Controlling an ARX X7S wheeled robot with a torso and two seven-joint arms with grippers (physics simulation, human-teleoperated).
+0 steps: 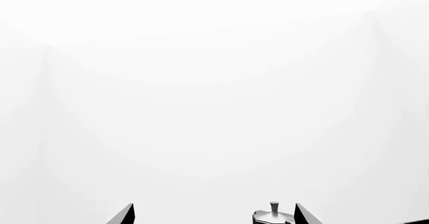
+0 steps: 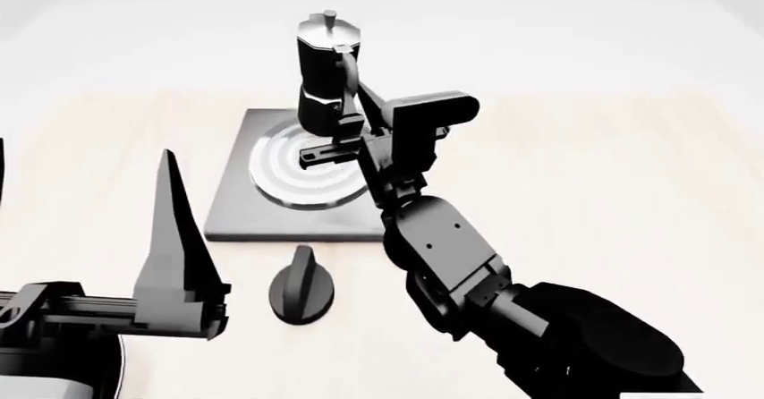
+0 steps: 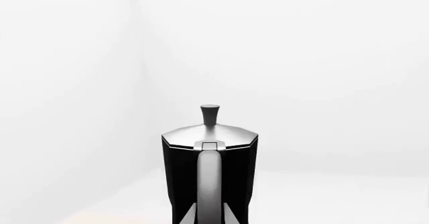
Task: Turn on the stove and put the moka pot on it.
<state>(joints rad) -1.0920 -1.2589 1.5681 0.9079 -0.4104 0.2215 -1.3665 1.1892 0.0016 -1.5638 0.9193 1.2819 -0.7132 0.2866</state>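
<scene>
Looks like a bare-bones simulated kitchen setup: a pale wood-look tabletop (image 2: 621,175) with a flat grey stove (image 2: 239,202), its black knob (image 2: 301,287) and a moka pot (image 2: 327,72) (silver lid and all), everything else just blank white walls, no real room detail.

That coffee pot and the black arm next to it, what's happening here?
The robot's right tool is at the handle of the moka pot, which hangs upright above the ring burner of the stove. It grips the handle. The round knob sits in front of the plate, and the left tool hangs open nearby, holding nothing.
</scene>
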